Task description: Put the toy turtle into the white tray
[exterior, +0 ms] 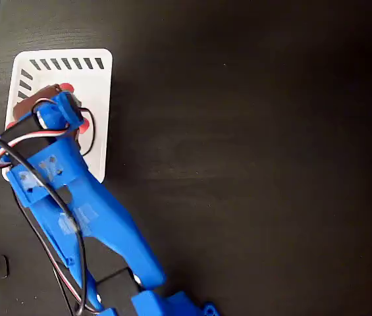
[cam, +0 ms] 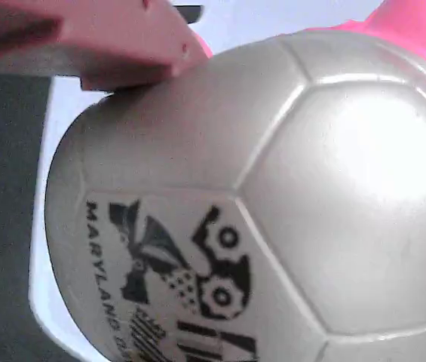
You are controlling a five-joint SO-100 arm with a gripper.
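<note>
Item: toy turtle (cam: 273, 196). Location: over the white tray (exterior: 97, 66), at its upper-middle part in the fixed view, where only pink-red bits of it peek out around the blue arm (exterior: 87, 210). In the wrist view its domed shell fills the picture, black mark and lettering facing the lens, with white tray surface behind.

Item: hand (exterior: 64, 105). State: one pink finger (cam: 99, 45) lies against the top of the shell; the other is out of sight, so you cannot tell whether it pinches the turtle or has let go, nor whether the turtle rests on the tray floor.

Item: table (exterior: 251, 164). Dark; it carries the tray near its left edge in the fixed view.

Risks, as you should weigh them:
- Dropped from height, the smooth rounded shell may roll or bounce toward the tray's rim.
- A finger dragging on the shell as you lift could tip the turtle or nudge the light tray.
- Cables hang close to the tray wall and could snag.
</note>
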